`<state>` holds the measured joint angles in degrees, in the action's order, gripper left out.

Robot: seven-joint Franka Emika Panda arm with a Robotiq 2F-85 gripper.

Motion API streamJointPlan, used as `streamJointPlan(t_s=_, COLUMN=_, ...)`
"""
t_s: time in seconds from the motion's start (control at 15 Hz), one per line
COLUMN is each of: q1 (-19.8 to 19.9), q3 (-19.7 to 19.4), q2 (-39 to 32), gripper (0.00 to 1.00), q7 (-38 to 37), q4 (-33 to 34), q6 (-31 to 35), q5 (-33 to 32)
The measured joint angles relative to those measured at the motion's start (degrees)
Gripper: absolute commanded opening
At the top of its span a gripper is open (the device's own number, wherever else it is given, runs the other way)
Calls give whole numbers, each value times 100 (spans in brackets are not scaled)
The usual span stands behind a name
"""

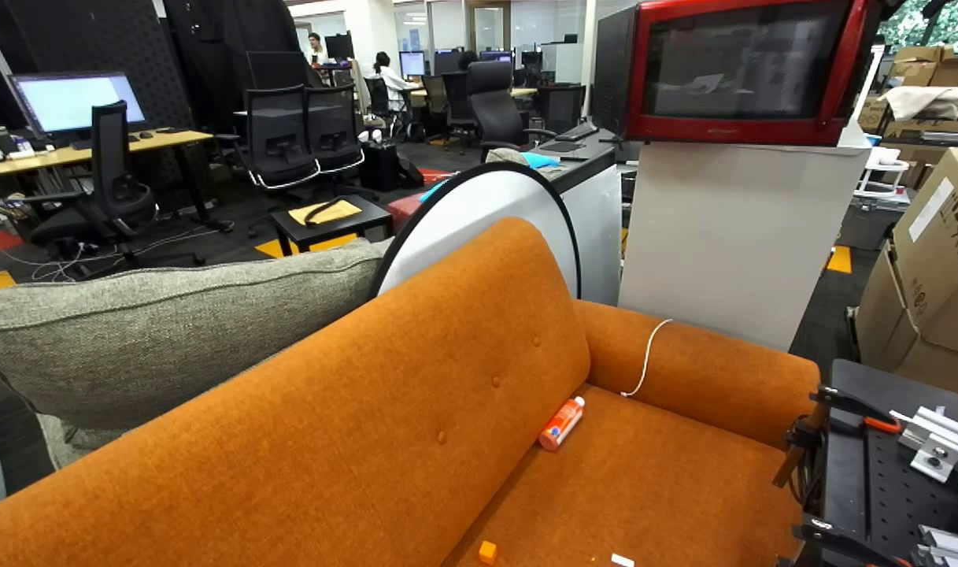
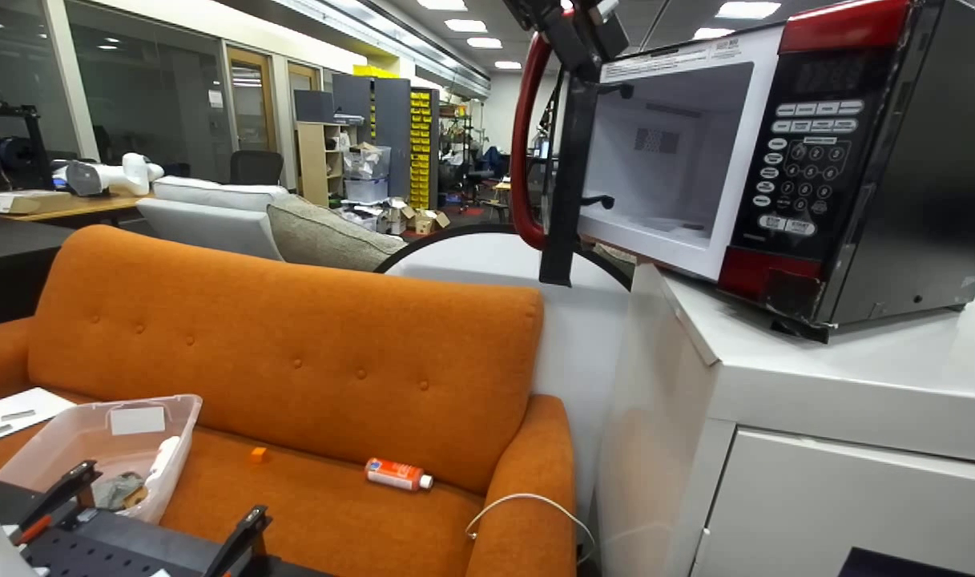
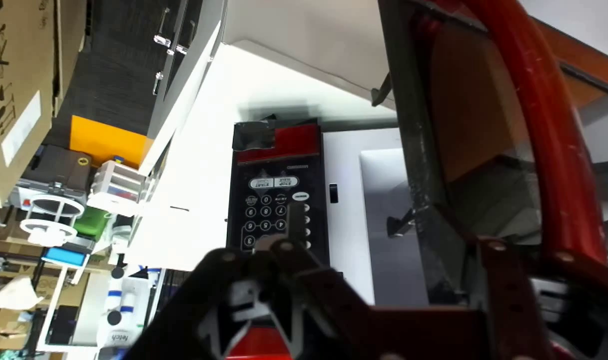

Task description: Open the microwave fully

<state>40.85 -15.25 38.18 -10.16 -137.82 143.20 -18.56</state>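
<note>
So, in an exterior view the microwave [image 1: 614, 79] is standing on the white cabinet [image 1: 734, 236], its red-framed door [image 1: 742, 67] facing that camera. In an exterior view as well, you are seeing it sitting toward the far end of the cabinet top's left edge — the door is hanging open, nearly edge-on, and the pale interior [image 2: 655, 184] is showing. In the wrist view your gripper [image 3: 368, 220] is holding its jaws wide apart; one finger [image 3: 297, 222] is overlapping the control panel [image 3: 279, 170], the other the door's dark edge beside the red handle [image 3: 546, 125] — any touch is not showing clearly.
</note>
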Motion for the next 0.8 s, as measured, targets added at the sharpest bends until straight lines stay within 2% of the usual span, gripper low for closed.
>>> streamJointPlan(t_s=0.07, q1=-14, q3=43, q2=171, gripper=100, q7=33, q4=-111, q6=24, q5=-1)
streamJointPlan(t_s=0.4, q1=-27, q3=156, q2=752, gripper=100, q7=188, q4=-543, q6=73, q5=-3)
streamJointPlan(t_s=0.8, q1=-79, q3=172, q2=913, gripper=100, q7=254, q4=-668, q6=82, q5=4)
